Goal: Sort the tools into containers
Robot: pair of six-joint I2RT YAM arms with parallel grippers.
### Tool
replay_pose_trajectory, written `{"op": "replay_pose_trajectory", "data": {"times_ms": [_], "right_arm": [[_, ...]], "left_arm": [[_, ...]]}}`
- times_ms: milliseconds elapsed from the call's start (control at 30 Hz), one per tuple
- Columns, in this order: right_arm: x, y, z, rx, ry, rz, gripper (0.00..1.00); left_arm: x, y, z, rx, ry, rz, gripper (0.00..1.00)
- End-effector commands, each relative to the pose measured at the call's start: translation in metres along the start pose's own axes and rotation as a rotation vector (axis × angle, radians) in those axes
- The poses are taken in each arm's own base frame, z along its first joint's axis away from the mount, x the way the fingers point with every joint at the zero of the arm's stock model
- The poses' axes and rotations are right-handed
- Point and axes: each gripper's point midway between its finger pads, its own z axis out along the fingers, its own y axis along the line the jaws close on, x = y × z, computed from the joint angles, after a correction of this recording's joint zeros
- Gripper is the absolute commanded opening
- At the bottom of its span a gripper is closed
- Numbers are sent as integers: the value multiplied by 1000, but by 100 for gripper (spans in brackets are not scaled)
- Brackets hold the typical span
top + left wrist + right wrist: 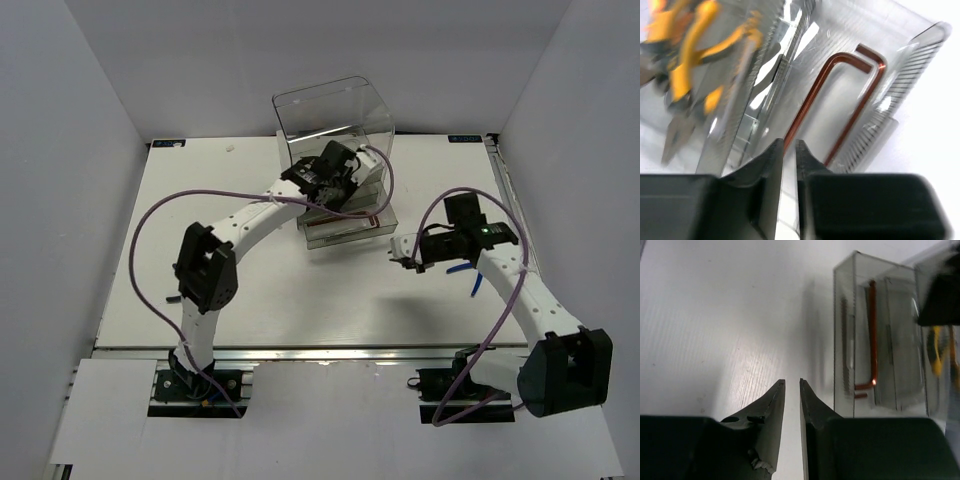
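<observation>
Both the left gripper [789, 146] and right gripper [791, 383] are nearly closed, holding nothing.

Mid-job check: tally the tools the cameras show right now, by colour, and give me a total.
copper-coloured hex keys: 2
yellow-handled pliers: at least 1, too blurred to count further
blue-handled tool: 1, partly hidden
Total: at least 4

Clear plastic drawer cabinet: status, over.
Left gripper nearly shut, empty, at clear smoky plastic cabinet. Right gripper same, over white table. Two reddish L-shaped hex keys in open drawer. No obstruction seen.
</observation>
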Motion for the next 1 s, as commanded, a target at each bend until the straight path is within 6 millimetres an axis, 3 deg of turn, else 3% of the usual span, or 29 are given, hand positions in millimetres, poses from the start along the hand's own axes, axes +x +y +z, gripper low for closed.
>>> {"op": "replay_pose_trajectory", "data": {"times_ms": [0, 33, 67, 100, 167, 200, 267, 300, 333, 400, 567, 633, 833, 967], "right_arm": [[-8, 6, 15, -112, 7, -170, 24], [-7, 12, 24, -157, 33, -197, 20], [-3, 12, 33, -181, 43, -204, 17], [-1, 11, 39, -190, 53, -197, 15], [6, 6, 57, -205, 93, -211, 11], [10, 6, 64, -214, 128, -200, 10], [22, -2, 79, -218, 181, -172, 8], [31, -10, 85, -201, 243, -184, 6], [40, -16, 93, -198, 275, -140, 5], [51, -33, 102, -161, 330, -135, 4], [78, -79, 123, -37, 426, -89, 6], [91, -93, 134, 1, 452, -70, 5], [92, -155, 145, 212, 464, -43, 10], [97, -167, 152, 249, 467, -31, 21]], "left_arm": [[-68, 15, -100, -33, -281, -146, 23], [-57, 12, -102, -31, -271, -173, 20], [-59, 12, -112, -36, -306, -225, 14], [-63, 18, -140, -56, -362, -273, 13], [-42, 17, -146, -69, -371, -367, 13], [-42, 22, -173, -86, -428, -403, 13], [-12, 21, -172, -101, -415, -493, 13], [-5, 33, -192, -142, -457, -534, 15], [18, 32, -183, -163, -425, -563, 17], [38, 49, -195, -224, -446, -668, 27], [87, 66, -191, -318, -420, -813, 36], [96, 69, -196, -337, -428, -839, 41], [126, 69, -194, -376, -436, -935, 54], [135, 70, -196, -384, -468, -983, 59]]}}
